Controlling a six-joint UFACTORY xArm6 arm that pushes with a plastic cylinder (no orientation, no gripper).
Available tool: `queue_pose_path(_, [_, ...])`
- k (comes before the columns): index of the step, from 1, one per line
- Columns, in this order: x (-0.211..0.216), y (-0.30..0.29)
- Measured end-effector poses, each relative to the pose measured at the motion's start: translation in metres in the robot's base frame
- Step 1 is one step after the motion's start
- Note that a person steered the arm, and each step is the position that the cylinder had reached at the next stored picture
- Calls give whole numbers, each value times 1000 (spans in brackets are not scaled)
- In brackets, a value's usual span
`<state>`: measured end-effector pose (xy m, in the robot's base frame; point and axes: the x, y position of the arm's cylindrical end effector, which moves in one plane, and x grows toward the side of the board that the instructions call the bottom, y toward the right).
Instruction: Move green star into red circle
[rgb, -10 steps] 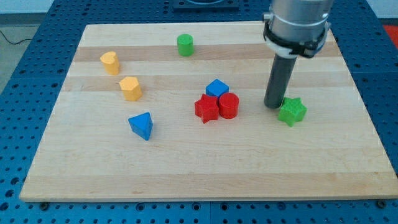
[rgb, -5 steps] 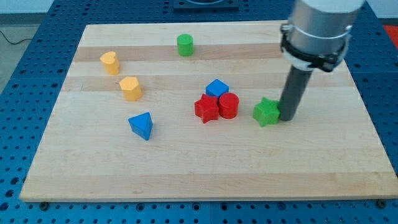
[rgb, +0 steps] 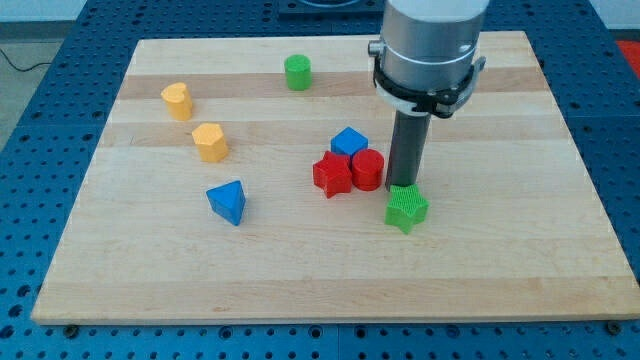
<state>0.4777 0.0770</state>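
Pale wooden counter (rgb: 300, 280), planks with lengthwise grain, set on blue perforated base (rgb: 40, 120).

Green star (rgb: 406, 208): lobed outline, faintly ribbed top, matte; lies right of centre, toward the view's bottom from the cluster. Just beside red circle (rgb: 367, 170) but apart from it, offset to the view's lower right. Star's upper edge partly masking the rod's tip.

My tip (rgb: 402, 186): end of straight dark rod, at the star's upper-left edge, apparently touching; exact contact hard to make out. Sits between star and red circle. No hand on this arm, so nothing to open or close, nothing gripped. Grey metal collar above rod, cut off at the view's top.

Red circle: short cylinder, glossy sides, touching red star (rgb: 332, 174) on its left. Blue block (rgb: 349, 142), angular, shape uncertain, right behind the two, touching or nearly so.

Blue triangular block (rgb: 228, 201) well apart toward the view's left. Two yellow blocks: one (rgb: 210, 142) roughly hexagonal, other (rgb: 177, 100) rounded, shape unclear. Green cylinder (rgb: 297, 72) near the view's top.
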Motion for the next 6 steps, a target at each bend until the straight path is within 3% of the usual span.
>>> queue_pose_path(1, [-21, 54])
queue_pose_path(2, [-7, 106])
queue_pose_path(3, [46, 105])
queue_pose_path(4, [63, 63])
queue_pose_path(6, [26, 0])
